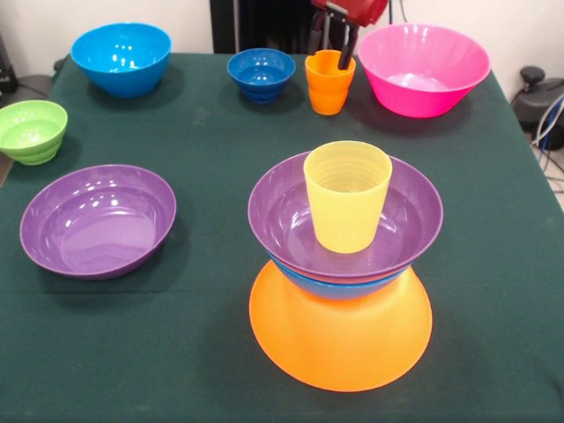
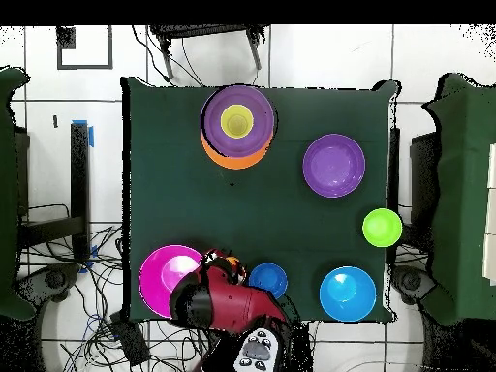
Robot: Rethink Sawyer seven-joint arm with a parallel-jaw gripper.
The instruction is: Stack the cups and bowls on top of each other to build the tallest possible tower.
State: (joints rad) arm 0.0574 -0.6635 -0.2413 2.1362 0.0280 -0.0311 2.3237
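The gripper [image 1: 337, 44] stands directly over the orange cup [image 1: 330, 82] at the counter's [image 1: 211, 352] far edge. Both fingers are still above the cup. The jaws are open, not clamped on it.

The cup stands upright, mouth up, between the dark blue bowl [image 1: 261, 74] and the pink bowl [image 1: 423, 69].

The tower [image 1: 342, 264] stands well apart, nearer the camera: upturned orange bowl, blue bowl, purple bowl holding the yellow cup [image 1: 347, 196].
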